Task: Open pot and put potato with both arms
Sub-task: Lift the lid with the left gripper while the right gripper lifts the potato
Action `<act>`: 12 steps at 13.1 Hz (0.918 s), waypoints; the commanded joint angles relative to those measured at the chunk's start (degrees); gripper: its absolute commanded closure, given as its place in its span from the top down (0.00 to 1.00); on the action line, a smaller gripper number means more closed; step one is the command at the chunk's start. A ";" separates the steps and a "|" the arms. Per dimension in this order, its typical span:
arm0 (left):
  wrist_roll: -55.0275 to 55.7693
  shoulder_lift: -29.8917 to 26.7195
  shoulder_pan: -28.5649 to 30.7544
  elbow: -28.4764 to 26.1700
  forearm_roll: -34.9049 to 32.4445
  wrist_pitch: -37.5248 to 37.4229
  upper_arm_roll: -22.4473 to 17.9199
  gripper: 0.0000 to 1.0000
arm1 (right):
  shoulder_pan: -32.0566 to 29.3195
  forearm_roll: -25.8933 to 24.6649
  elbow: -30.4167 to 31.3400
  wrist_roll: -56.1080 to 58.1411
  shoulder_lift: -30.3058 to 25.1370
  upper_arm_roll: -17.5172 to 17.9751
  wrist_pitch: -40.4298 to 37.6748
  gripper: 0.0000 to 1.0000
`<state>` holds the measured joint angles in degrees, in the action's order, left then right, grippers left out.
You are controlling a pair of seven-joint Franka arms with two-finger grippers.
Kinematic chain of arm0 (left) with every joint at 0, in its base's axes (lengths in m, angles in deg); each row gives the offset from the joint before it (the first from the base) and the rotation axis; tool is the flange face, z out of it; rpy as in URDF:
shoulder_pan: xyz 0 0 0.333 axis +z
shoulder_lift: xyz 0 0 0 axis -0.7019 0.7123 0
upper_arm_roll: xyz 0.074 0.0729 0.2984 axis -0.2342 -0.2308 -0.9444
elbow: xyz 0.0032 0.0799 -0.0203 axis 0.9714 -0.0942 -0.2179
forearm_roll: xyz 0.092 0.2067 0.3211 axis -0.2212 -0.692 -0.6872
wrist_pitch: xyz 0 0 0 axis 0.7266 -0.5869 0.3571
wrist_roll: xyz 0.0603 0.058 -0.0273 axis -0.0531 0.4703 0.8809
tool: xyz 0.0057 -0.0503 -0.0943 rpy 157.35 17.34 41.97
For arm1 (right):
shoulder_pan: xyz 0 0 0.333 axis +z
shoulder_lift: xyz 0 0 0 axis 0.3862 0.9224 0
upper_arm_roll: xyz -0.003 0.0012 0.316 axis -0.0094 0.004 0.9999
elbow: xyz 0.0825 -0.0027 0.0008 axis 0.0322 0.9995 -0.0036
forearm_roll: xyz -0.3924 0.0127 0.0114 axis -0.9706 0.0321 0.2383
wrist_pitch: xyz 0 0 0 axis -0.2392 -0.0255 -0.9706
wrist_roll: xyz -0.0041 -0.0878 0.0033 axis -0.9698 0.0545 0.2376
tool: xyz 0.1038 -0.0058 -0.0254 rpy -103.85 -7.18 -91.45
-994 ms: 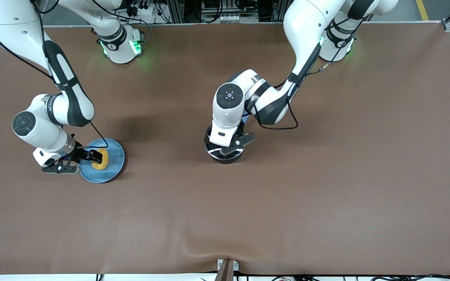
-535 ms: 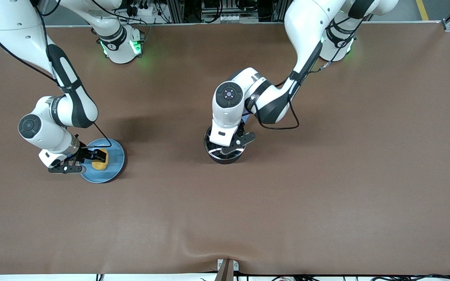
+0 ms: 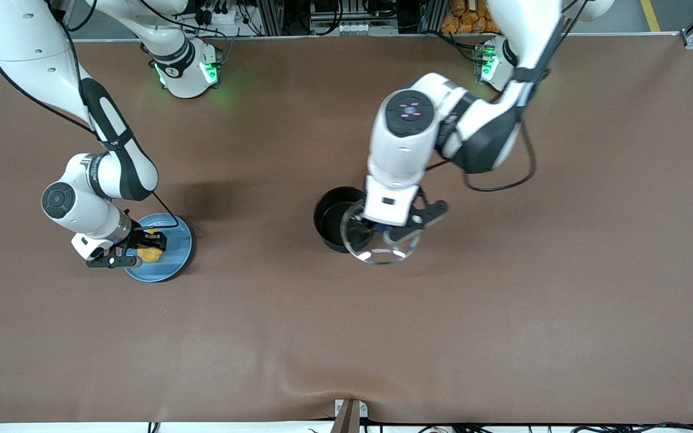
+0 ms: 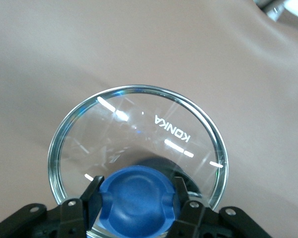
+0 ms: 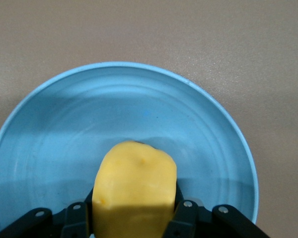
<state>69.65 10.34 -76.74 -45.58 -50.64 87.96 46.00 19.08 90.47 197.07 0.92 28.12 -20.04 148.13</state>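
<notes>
Pot (image 3: 333,224) uncovered, one potato (image 3: 150,249) on one plate (image 3: 175,252).
Left gripper (image 3: 376,230) clamps one lid (image 3: 382,248) by its knob (image 4: 136,203) beside the pot; right gripper (image 3: 142,243) is closing on the potato.

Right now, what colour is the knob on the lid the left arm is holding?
Blue. The knob tops the clear glass lid, best seen in the left wrist view.

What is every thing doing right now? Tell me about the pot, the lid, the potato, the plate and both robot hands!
pot: open, nothing seen inside, standing on the table.
lid: off the pot, held up by its blue knob.
potato: on the plate, between fingers.
plate: flat on the table, holding the potato.
left gripper: shut on the lid's knob.
right gripper: closing on the potato.
</notes>
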 commanded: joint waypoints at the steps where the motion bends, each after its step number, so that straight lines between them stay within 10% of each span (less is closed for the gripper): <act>1: -7.95 -4.65 6.03 -3.85 -1.00 -3.85 0.69 0.00 | -1.11 1.52 0.15 1.56 -1.95 2.05 -0.70 0.00; 7: -28.25 -11.68 20.17 -18.60 -1.00 -1.06 0.95 0.00 | 1.52 3.10 -0.98 -2.54 -16.88 3.81 -15.01 0.00; 12: -44.07 -15.21 31.25 -36.88 -0.82 18.27 1.22 0.00 | 13.54 2.93 -12.57 -21.60 -18.05 3.73 -29.00 0.00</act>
<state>29.66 -1.00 -48.68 -74.53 -50.70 100.89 46.20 28.41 92.91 188.53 -14.08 9.15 -16.00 122.00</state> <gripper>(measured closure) 0.392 0.458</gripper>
